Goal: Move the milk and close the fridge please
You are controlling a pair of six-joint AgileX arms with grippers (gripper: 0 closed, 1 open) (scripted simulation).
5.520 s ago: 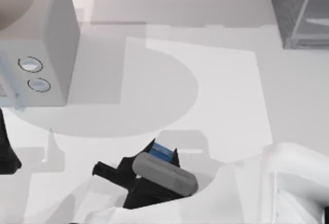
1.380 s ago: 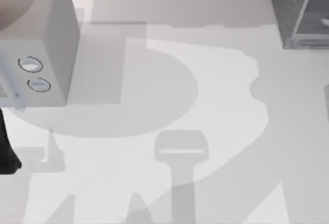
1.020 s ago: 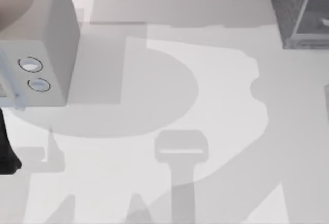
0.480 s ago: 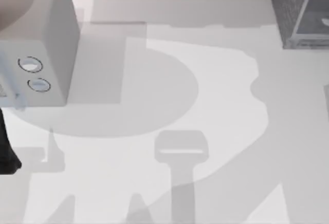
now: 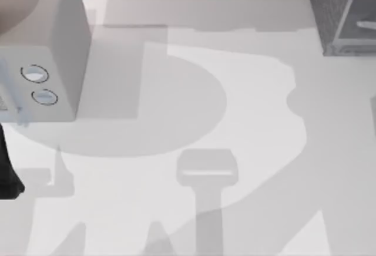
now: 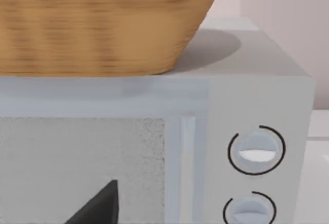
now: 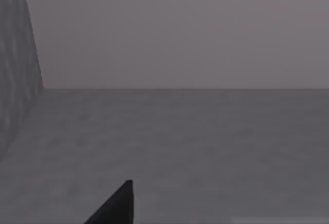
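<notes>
Milk gone from the table since earlier — fridge open.

One fridge, one pale box with two dials, one wicker basket.

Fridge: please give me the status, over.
Left gripper parked, facing microwave. Right gripper close beside speckled wall of fridge. Fridge at table right rear corner.
</notes>
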